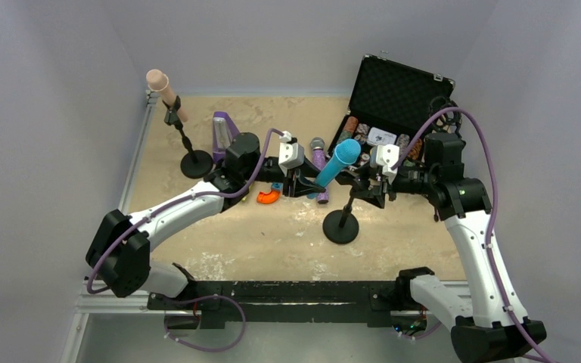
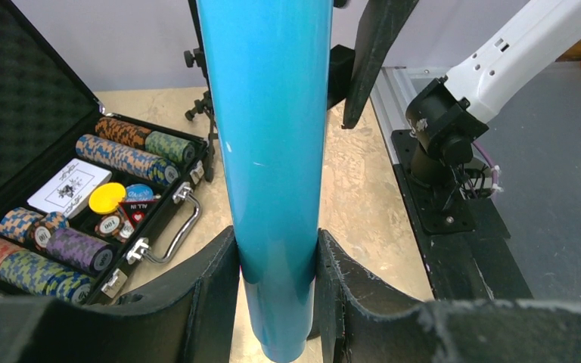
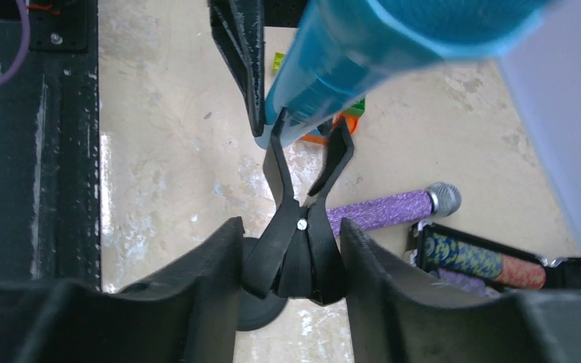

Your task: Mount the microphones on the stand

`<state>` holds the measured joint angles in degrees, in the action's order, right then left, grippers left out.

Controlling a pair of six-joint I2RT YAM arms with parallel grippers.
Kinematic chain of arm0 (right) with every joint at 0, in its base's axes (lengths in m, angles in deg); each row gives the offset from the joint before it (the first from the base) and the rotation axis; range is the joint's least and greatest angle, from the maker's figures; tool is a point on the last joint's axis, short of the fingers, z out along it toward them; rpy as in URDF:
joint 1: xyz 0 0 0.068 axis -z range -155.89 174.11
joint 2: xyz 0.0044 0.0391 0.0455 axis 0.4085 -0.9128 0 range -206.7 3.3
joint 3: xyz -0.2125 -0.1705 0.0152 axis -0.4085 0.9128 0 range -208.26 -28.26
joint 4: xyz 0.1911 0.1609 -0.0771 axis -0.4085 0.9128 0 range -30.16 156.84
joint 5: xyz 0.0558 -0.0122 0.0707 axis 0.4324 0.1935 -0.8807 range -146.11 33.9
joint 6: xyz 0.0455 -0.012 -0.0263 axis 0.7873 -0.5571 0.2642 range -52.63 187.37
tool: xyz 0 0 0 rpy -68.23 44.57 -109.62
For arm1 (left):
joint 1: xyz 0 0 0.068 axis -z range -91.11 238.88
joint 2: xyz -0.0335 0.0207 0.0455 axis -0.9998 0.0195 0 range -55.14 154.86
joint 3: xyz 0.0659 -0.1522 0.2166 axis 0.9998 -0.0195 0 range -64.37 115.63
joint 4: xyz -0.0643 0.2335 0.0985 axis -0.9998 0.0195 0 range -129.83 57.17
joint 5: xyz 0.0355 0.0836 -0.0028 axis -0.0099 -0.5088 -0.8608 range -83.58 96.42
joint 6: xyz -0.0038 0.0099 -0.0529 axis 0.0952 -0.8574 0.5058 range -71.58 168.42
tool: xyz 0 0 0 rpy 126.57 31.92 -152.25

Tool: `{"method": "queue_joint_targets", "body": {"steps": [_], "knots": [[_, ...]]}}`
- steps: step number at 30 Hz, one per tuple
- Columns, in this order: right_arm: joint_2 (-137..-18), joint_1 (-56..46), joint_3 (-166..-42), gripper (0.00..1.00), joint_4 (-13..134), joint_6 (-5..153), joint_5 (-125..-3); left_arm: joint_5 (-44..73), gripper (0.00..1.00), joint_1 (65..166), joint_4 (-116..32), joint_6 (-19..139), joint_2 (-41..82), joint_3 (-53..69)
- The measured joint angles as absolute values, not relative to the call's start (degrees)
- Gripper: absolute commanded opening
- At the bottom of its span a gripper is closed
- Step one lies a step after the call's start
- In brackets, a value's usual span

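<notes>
The left end effector (image 2: 276, 265) is clamping the glossy, stiff, likely slippery light blue stick microphone (image 2: 265, 113) near its tail; the right end effector (image 3: 291, 249) is squeezing the stand's black spring clip (image 3: 300, 219).

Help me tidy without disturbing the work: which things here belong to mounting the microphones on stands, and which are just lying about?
Job: blue microphone, pink microphone, purple microphone, near stand, its clip, far stand.
Lying about: chip case, metronome, orange toy.
</notes>
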<state>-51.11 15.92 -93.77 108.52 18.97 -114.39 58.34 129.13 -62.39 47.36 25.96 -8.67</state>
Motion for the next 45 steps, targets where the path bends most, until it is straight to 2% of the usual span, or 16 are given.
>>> {"method": "queue_joint_targets", "body": {"steps": [3, 8, 10, 24, 26, 27, 30, 31, 33, 36, 41, 45], "knots": [[-51.6, 16.1, -94.3, 0.17, 109.0, 18.8, -115.3, 58.5, 0.00, 129.0, -63.4, 47.9, 26.8, -8.1], [-53.0, 16.4, -95.1, 0.14, 110.1, 19.3, -116.7, 59.4, 0.00, 129.0, -67.2, 51.1, 29.1, -8.0], [-53.3, 16.7, -95.1, 0.10, 110.1, 19.4, -117.2, 60.1, 0.00, 129.1, -69.6, 53.0, 30.2, -8.0], [-54.4, 18.0, -94.3, 0.10, 108.2, 22.9, -121.3, 62.3, 0.00, 130.8, -81.9, 61.5, 35.5, -8.0], [-54.4, 18.2, -93.8, 0.13, 107.3, 23.7, -122.1, 62.3, 0.00, 131.0, -82.5, 61.8, 35.7, -8.2], [-54.4, 18.3, -93.5, 0.17, 106.9, 24.0, -122.5, 62.2, 0.00, 131.0, -82.9, 62.0, 35.7, -8.4], [-54.4, 18.4, -93.0, 0.40, 106.0, 24.7, -123.4, 62.2, 0.01, 131.0, -84.8, 63.1, 36.0, -9.0], [-54.4, 18.5, -92.9, 0.47, 105.8, 24.9, -123.6, 62.1, 0.06, 131.0, -85.3, 63.7, 36.2, -9.0], [-54.4, 18.6, -92.8, 0.57, 105.5, 25.2, -123.6, 61.7, 0.22, 131.0, -86.2, 64.4, 36.3, -9.4], [-54.3, 18.5, -92.0, 0.65, 105.7, 25.9, -123.8, 60.4, 0.51, 131.3, -87.9, 64.8, 36.2, -10.3], [-53.3, 18.7, -90.4, 0.74, 106.1, 26.4, -124.3, 56.7, 0.72, 131.4, -89.9, 66.1, 33.7, -14.7], [-51.7, 19.3, -89.9, 0.79, 106.2, 26.4, -124.8, 54.6, 0.96, 131.3, -89.9, 66.7, 30.9, -17.1]]}}
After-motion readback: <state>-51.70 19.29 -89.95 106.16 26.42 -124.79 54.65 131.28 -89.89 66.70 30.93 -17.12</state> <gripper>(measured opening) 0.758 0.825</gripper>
